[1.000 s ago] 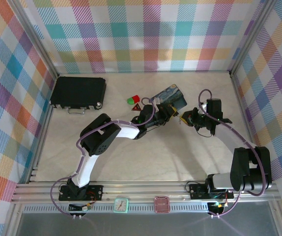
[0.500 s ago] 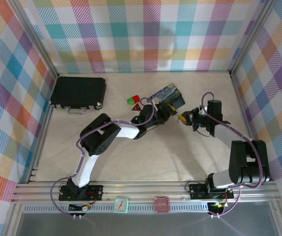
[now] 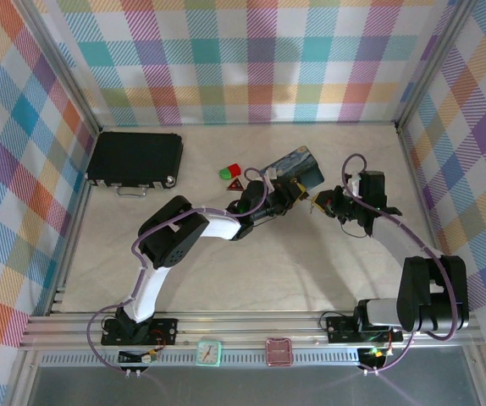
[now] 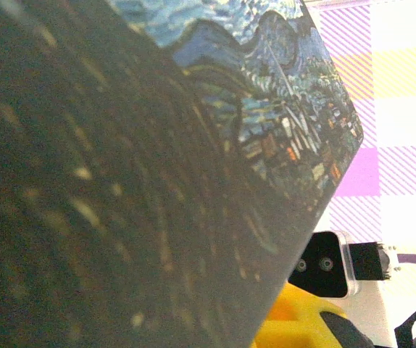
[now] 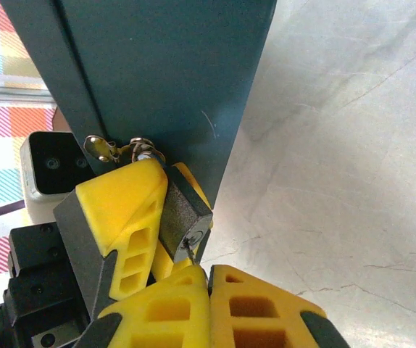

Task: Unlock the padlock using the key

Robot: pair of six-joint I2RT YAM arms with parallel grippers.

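In the right wrist view the dark padlock [image 5: 181, 212] is clamped between the yellow fingers [image 5: 117, 206] of my left gripper [image 3: 293, 194], which is shut on it. Its silvery shackle [image 5: 145, 151] sits at a brass-coloured hasp on the edge of the blue painted tin [image 5: 157, 72]. My right gripper [image 5: 209, 270] is shut on the key, whose thin shaft [image 5: 188, 251] pokes from the fingertips to the keyhole on the padlock's end face. The key's head is hidden between the pads. From above, the right gripper [image 3: 317, 201] meets the left one tip to tip beside the tin [image 3: 298, 165].
The tin [image 4: 193, 145] blocks most of the left wrist view. A black case [image 3: 135, 159] lies at the back left. Small red and green blocks [image 3: 229, 172] and a red-and-black triangle [image 3: 235, 183] sit just left of the tin. Checked walls enclose the table.
The right wrist has shifted slightly back and forth, and the tin has wobbled a little. Both grips are unchanged.
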